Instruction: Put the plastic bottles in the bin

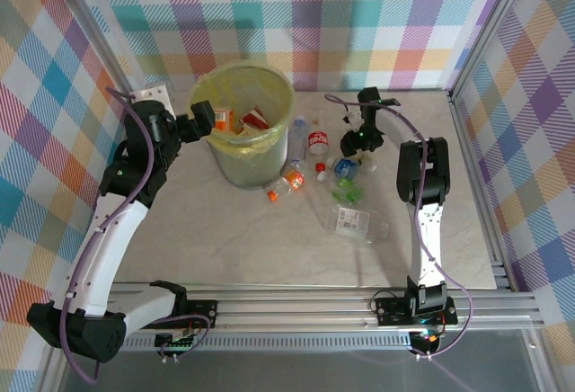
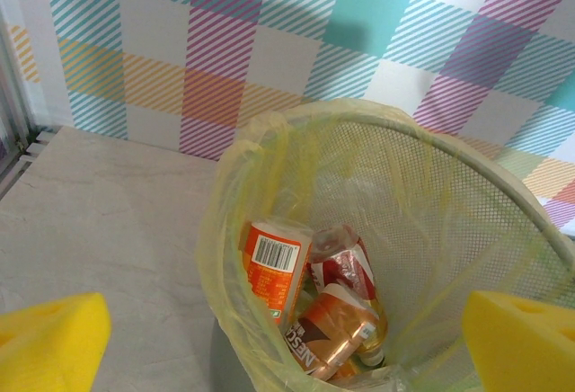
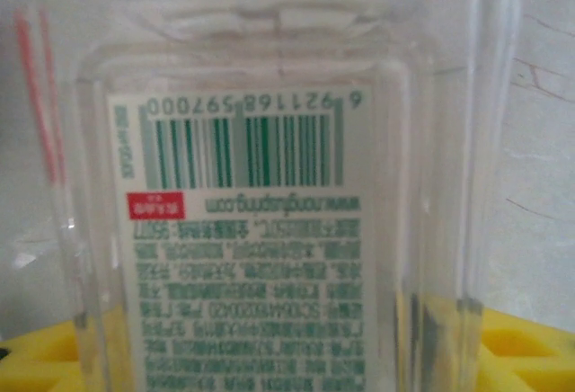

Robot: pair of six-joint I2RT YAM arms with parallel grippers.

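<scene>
Yellow-lined bin (image 1: 256, 165), left jaws spread empty above its rim, right jaws around green-printed bottle (image 3: 269, 230), grip unclear.

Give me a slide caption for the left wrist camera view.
Left claw open above the yellow-lined bin, with three crushed bottles lying at its bottom.

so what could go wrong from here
The clear plastic bottle with the green-printed label sits between the right hand's yellow pads; slick plastic may slip out. The open left hand hangs over the tall yellow-lined bin, so the arms might collide at the rim.
</scene>
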